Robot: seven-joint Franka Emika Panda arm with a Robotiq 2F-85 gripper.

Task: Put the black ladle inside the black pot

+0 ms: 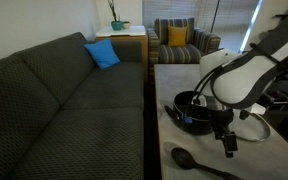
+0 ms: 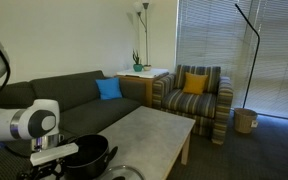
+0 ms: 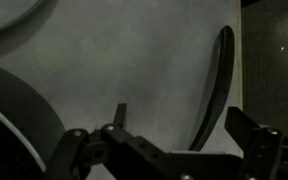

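Wide-spread hand (image 1: 228, 148) above grey table (image 1: 176, 85), black ladle (image 1: 185, 158) near black pot (image 1: 188, 104)

Grey sofa (image 2: 69, 95), striped armchair (image 2: 196, 98), window blinds (image 2: 219, 45)

black ladle (image 1: 184, 158): matte, lying flat near table edge, outside pot | black pot (image 1: 187, 108): upright, farther back, apart
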